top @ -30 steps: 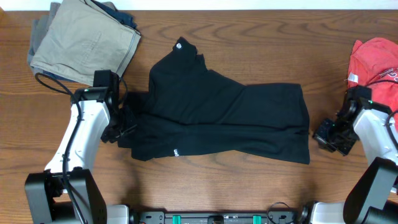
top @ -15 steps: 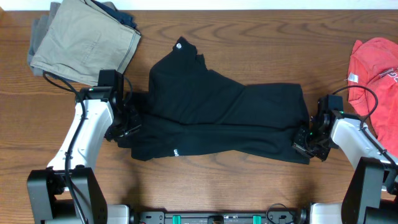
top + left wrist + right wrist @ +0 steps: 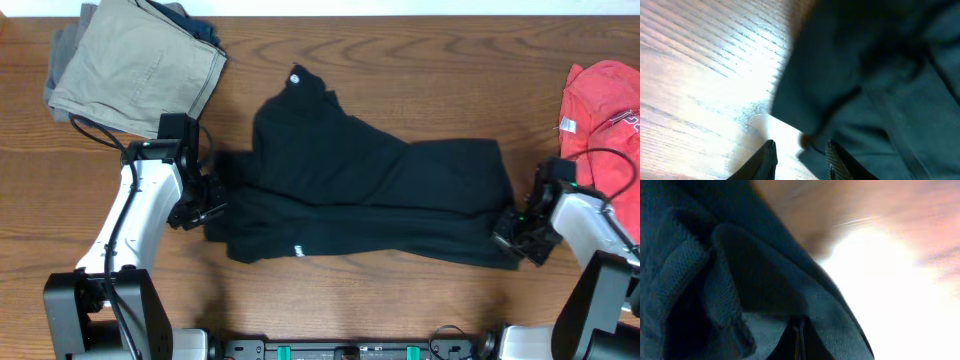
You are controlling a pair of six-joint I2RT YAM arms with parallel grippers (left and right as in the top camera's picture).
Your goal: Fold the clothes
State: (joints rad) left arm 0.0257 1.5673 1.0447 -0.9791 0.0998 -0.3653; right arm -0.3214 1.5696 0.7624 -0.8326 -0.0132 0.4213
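1. Clothes (image 3: 370, 190): black garment lying mid-table (image 3: 420, 310), spread flat-ish w/ diagonal creases. The round white logo (image 3: 294, 77) is at the top end and the white lettering (image 3: 298, 250) is near the bottom-left hem.
2. Handling, my read: light, thin, fully limp. It won't hold shape, drags and bunches when pulled, and sags btwn any two hold pts. Not fragile. Wood looks smooth, so the cloth prob. slides easily and a one-sided pull shifts the whole piece.
3. R gripper (image 3: 520, 235): at the garment's lower-right corner, jaws closed. Wrist view shows fabric bunched right at the tips, so it looks like a pinch on the edge.
4. L gripper (image 3: 205, 207): at the garment's left edge, jaws part-way apart w/ bare wood showing btwn them. The cloth edge sits just by one finger, but no grip is visible.
5. Where to hold: corners and hems, where layers double up and give more bite. Pinch low at the table, both ends at once, and keep tension even so the fold line stays straight.
6. Nearby: khaki trousers (image 3: 140, 75) top-left and red T-shirt (image 3: 605, 100) far right, both apart from the black piece.
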